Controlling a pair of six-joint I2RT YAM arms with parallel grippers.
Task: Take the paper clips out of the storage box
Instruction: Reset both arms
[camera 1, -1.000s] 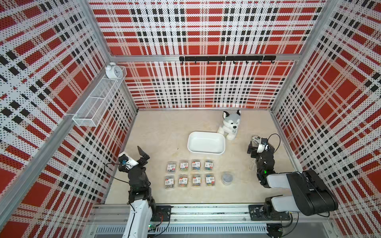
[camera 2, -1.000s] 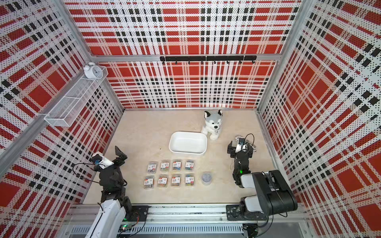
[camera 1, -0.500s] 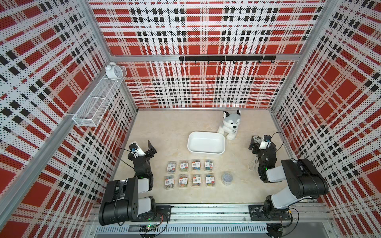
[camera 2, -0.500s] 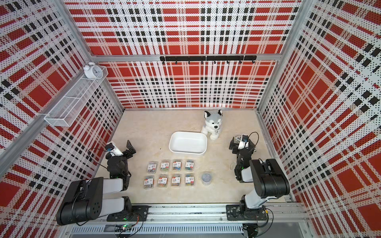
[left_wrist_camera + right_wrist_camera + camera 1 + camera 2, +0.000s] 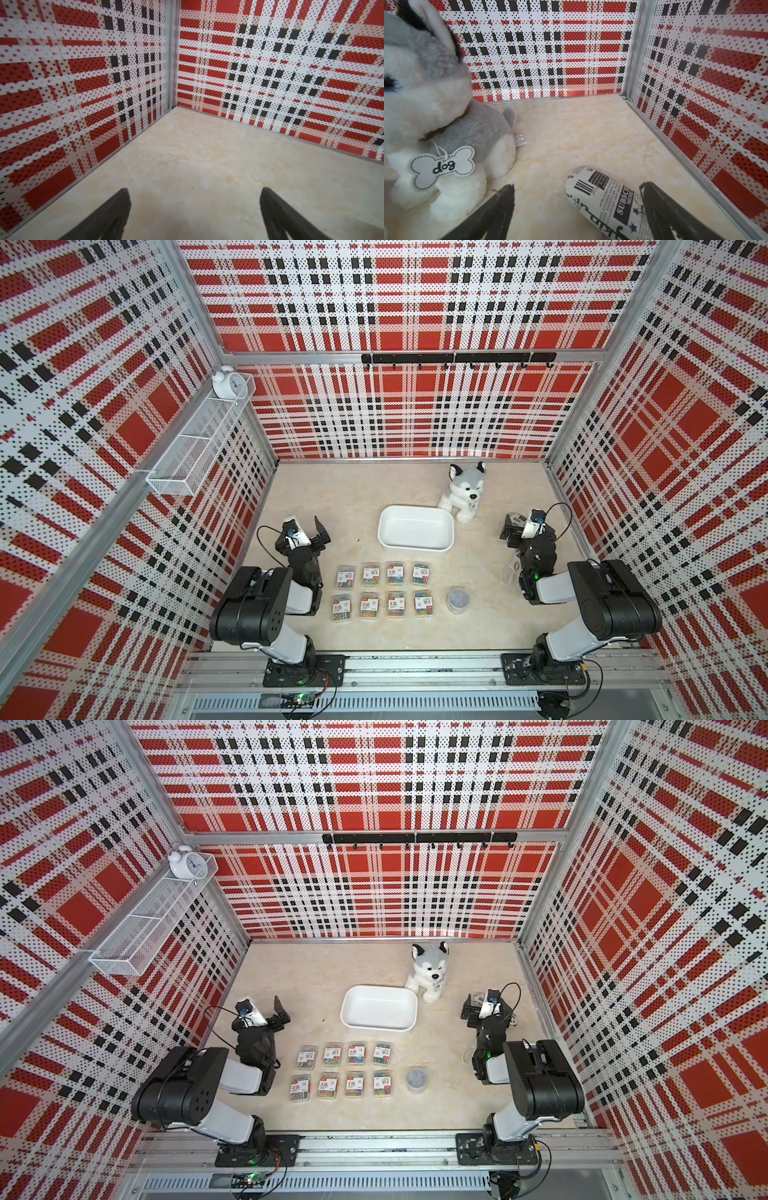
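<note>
My left gripper (image 5: pixel 194 192) and right gripper (image 5: pixel 577 186) gape empty; the paper clips (image 5: pixel 395 573) (probably light, slick, stiff cases) want pinching across narrow sides.

Eight small clear rectangular plastic cases of multicoloured paper clips (image 5: pixel 395 574) are counted on the beige floor in both top views, four in the farther row and four in the nearer row. One small round clear tub of grey contents (image 5: pixel 457 600) is seen beside them. One white shallow plastic tub with rounded corners (image 5: pixel 415 549) is counted, with nothing in it. One grey-and-white plush husky dog (image 5: pixel 463 493) is present, and one white bone-shaped tag (image 5: pixel 442 166) is worn by it. One newspaper-print roll (image 5: pixel 608 203) is shown in the right wrist view. One white wire-mesh basket (image 5: pixel 195 448), one white alarm clock (image 5: pixel 227 383) and one black hook rail (image 5: pixel 457 358) are counted on the walls. Two black-and-white robot arms (image 5: pixel 257 605) are seen.
</note>
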